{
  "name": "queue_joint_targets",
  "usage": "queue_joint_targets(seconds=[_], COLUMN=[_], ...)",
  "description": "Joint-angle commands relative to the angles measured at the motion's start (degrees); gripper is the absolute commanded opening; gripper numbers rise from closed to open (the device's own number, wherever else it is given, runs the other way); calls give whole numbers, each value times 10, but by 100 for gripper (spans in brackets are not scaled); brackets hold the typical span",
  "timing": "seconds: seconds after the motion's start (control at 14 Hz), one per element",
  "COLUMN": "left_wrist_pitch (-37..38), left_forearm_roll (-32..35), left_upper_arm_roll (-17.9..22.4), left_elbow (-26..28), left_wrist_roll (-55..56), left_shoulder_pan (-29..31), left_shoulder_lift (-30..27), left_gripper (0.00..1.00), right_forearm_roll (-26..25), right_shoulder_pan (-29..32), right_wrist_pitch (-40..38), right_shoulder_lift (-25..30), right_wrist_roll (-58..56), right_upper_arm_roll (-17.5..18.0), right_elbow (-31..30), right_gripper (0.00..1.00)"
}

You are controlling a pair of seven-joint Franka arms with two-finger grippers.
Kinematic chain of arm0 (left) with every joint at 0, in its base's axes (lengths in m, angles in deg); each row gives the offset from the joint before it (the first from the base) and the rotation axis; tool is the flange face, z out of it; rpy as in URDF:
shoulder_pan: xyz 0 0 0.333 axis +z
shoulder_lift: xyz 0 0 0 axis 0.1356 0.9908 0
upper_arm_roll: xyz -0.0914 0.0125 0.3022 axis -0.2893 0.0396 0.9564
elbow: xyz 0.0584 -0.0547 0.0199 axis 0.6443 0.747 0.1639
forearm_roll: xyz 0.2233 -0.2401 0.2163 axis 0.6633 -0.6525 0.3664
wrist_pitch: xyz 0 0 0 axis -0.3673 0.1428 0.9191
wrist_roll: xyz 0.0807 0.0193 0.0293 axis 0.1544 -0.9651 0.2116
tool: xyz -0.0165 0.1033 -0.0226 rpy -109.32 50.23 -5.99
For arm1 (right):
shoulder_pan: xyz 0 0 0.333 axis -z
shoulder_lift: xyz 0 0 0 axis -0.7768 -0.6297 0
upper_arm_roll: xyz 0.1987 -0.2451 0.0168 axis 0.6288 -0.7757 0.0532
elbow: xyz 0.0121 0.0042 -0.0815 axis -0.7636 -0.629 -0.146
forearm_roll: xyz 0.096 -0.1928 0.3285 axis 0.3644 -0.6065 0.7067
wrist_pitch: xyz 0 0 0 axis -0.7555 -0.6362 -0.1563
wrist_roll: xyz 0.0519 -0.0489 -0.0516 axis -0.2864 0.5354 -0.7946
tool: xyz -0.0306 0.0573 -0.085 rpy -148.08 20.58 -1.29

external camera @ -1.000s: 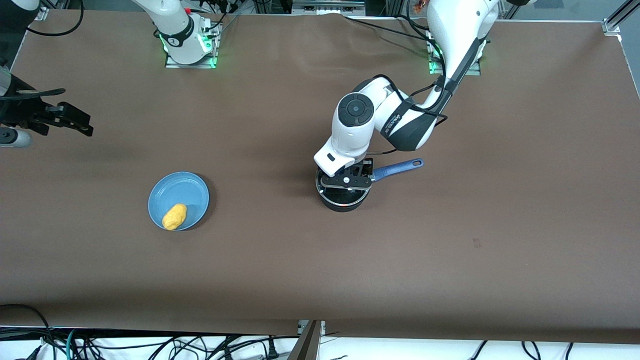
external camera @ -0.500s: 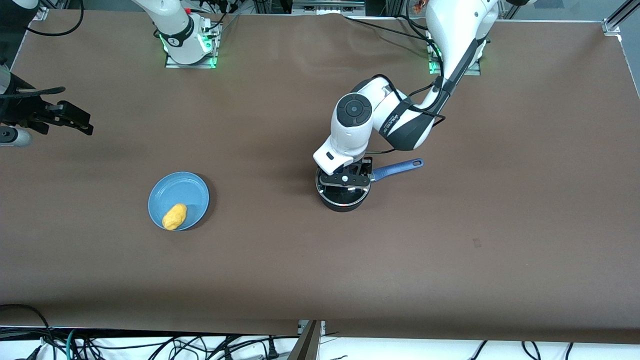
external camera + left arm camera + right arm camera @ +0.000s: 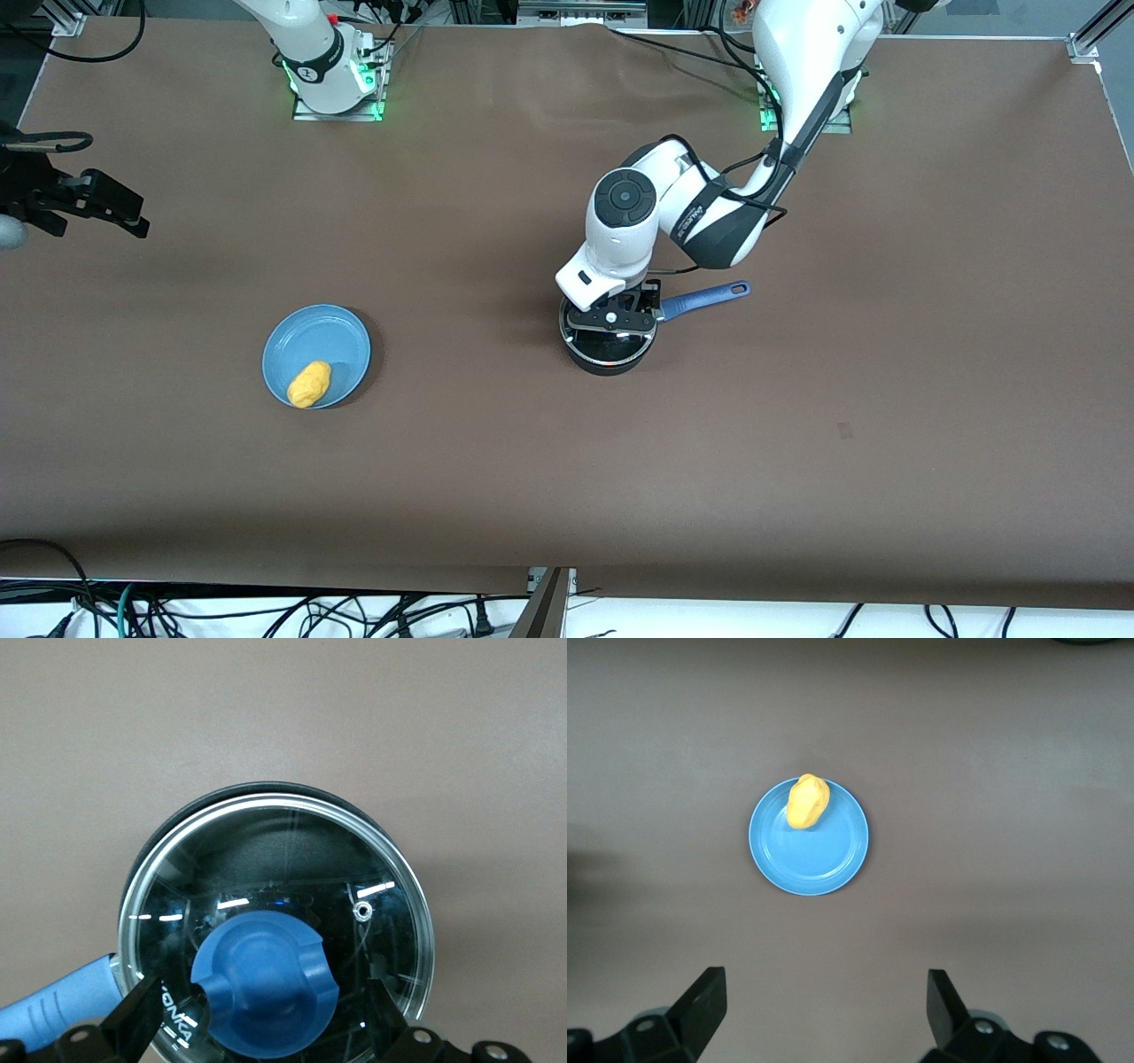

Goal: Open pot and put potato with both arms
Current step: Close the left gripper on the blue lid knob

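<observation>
The black pot (image 3: pixel 608 353) with its blue handle (image 3: pixel 709 298) stands mid-table, with the glass lid (image 3: pixel 354 868) on it. My left gripper (image 3: pixel 613 321) is low over the lid. In the left wrist view the gripper (image 3: pixel 264 1010) is open, its fingers (image 3: pixel 142 1005) standing on either side of the blue knob (image 3: pixel 266 979) with a gap on each side. The yellow potato (image 3: pixel 309 384) lies on the light-blue plate (image 3: pixel 335 340). My right gripper (image 3: pixel 128 215) hangs open and empty in the air at the right arm's end of the table. Its wrist view (image 3: pixel 824 1001) shows the potato (image 3: pixel 807 801) and plate (image 3: pixel 828 859) well below.
Both arm bases (image 3: pixel 337 84) glow green along the table's edge farthest from the front camera. Cables hang below the table's edge nearest that camera. Bare brown table surface (image 3: pixel 567 478) lies all around the pot and plate.
My right gripper has drifted a little toward the right arm's end of the table and away from the plate. The left arm has barely shifted over the lid.
</observation>
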Motion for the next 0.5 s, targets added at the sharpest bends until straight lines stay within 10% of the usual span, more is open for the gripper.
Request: queue_joint_targets(seconds=[0.0, 0.43], left_wrist_pitch=[-18, -15], left_forearm_roll=[16, 16], left_upper_arm_roll=[-2, -2], left_elbow=[2, 0], left_wrist_roll=[3, 2], left_shoulder_pan=[-4, -4], left_shoulder_lift=[4, 4], left_gripper=[99, 62], right_forearm_roll=[9, 17], right_shoulder_pan=[2, 3], right_wrist_pitch=[-8, -33], right_shoulder_lift=[-4, -2], right_wrist_roll=[-2, -7], right_upper_arm_roll=[-2, -6], right_elbow=[7, 7], right_gripper=[100, 100])
